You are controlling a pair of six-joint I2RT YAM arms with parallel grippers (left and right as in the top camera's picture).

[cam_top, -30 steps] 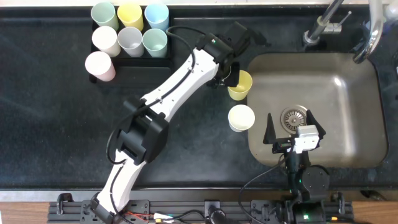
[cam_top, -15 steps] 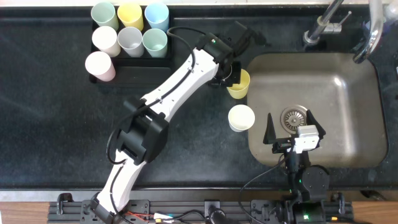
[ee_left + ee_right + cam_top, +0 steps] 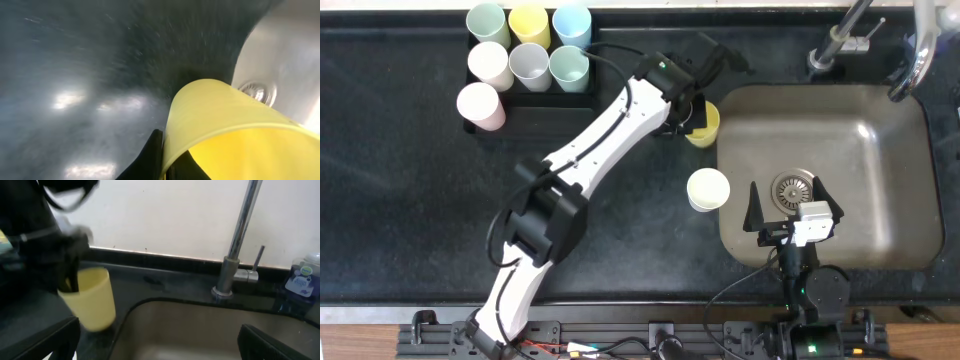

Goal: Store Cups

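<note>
Lifted slightly up-frame, the yellow cup (image 3: 706,124) hangs at centre beside the sink (image 3: 880,150), my left gripper (image 3: 687,110) pinching its rim. I judge it light, thin-walled and slippery. My right gripper (image 3: 790,205) rests with fingers spread.

Yellow cup (image 3: 220,120) partly off-frame

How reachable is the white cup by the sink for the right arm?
Probably yes: the right gripper hangs open over the sink, the white cup stands on the counter beside it with nothing between, and the left gripper with the yellow cup is farther off.
</note>
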